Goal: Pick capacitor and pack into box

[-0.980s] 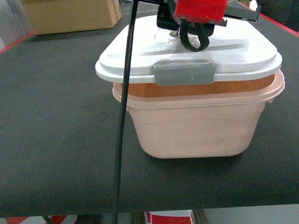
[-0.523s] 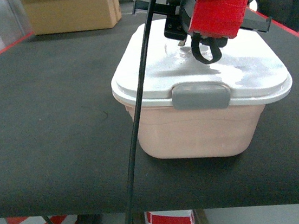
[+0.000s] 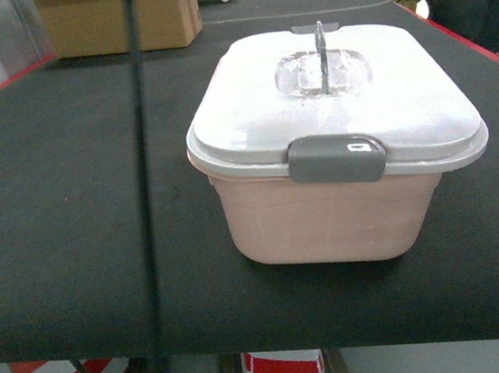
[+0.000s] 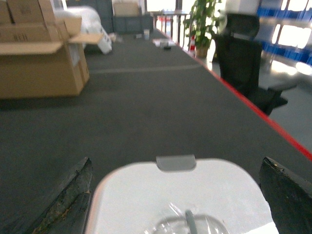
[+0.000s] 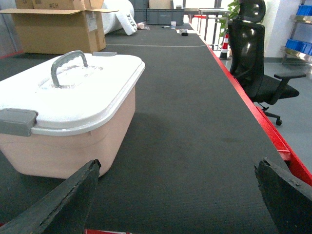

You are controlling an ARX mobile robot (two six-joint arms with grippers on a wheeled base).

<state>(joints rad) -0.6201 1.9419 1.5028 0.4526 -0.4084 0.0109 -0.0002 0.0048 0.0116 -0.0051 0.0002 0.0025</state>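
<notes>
Black matted table [image 3: 71,217], near to far: pink box [image 3: 327,222] w/ white lid [image 3: 330,104] shut, front clip [image 3: 336,158] down. Rigid, prob light; hold by upright handle [image 3: 321,46]. Both claws spread wide, empty. Cardboard carton [image 3: 119,16] behind.

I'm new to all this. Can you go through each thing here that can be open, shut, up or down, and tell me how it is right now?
box: lid on.
lid: seated level on the box.
front latch clip: folded down over the rim.
handle: standing upright.
left gripper: open, above the lid, holding nothing.
right gripper: open, beside the box, holding nothing.
cardboard carton: flaps open.
</notes>
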